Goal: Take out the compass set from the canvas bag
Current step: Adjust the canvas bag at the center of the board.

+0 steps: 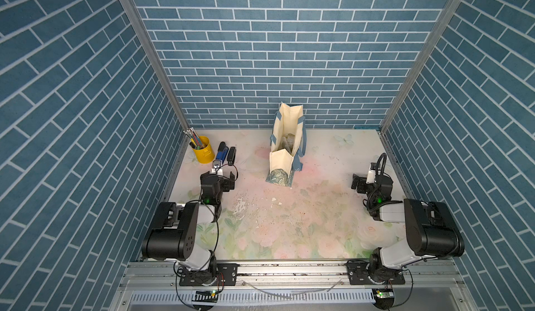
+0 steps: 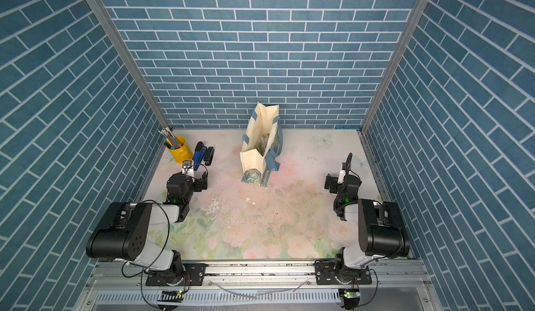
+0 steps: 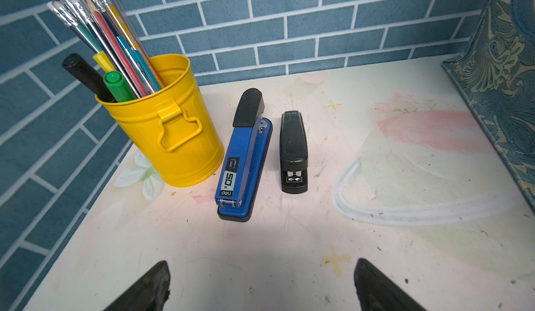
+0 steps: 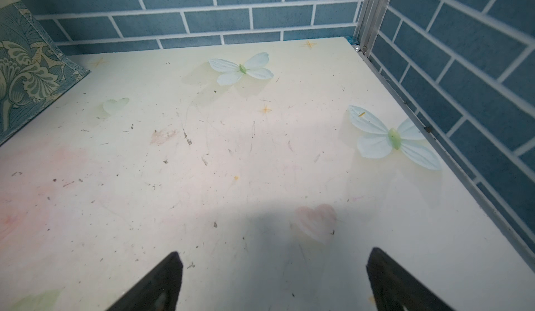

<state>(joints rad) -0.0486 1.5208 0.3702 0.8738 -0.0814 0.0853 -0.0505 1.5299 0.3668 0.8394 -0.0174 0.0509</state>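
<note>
- Table (image 1: 318, 208): floral, scuffed, mostly bare between the two arms; nothing lies on the way from either arm to the bag
- Bag (image 1: 280, 159): stands upright at the middle back of the table, mouth open upward, blue straps (image 1: 303, 139) hanging down its sides; neither arm touches it, so by my reading the task is not yet begun; reaching in, gripping and lifting out are all left to do
- Left pincer (image 3: 262, 283): jaws wide, holding nothing; it hovers low over bare table, facing the staplers, with the bag off to one side and well apart
- Right pincer (image 4: 273, 277): jaws wide too, empty; over bare table near the right edge, only a corner of the bag in its wrist view
- Bucket (image 3: 162, 121): yellow, full of pencils (image 3: 95, 20) and markers, in the far left corner; clear of the bag
- Blue stapler (image 3: 243, 162): just beside the bucket, flat on the table
- Black stapler (image 3: 293, 150): just beside the blue one, not touching it
- Pale bundle (image 1: 287, 143): low inside the bag, seen in both top views; too small to tell, but the compass set is likely this or under it; the tall soft walls and narrow mouth look like the main hindrance
</note>
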